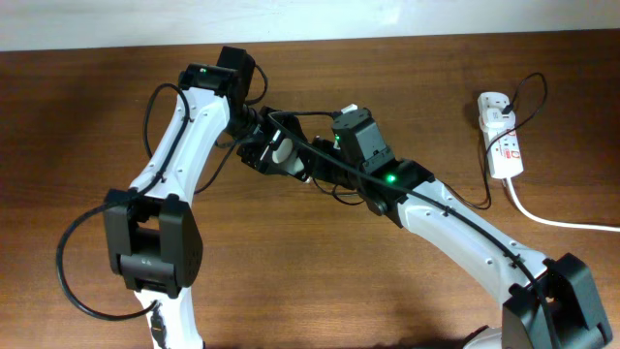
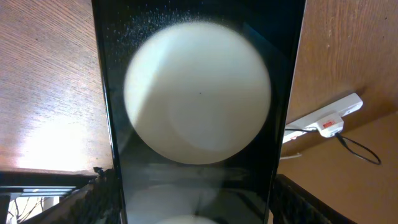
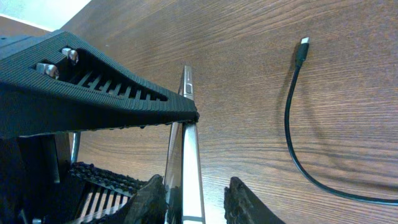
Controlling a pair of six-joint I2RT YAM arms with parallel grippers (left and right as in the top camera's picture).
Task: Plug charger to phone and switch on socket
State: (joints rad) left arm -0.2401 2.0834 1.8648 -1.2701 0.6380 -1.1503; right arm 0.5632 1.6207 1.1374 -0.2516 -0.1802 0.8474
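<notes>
Phone [image 2: 199, 112] against brown wood-grain table [image 1: 320, 281], pale strip [image 1: 387, 15] beyond

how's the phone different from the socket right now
The phone is glossy black; the socket is white with red marks. The phone sits clamped in the left pincer; the socket lies untouched on the table. Both are slim rectangles.
</notes>
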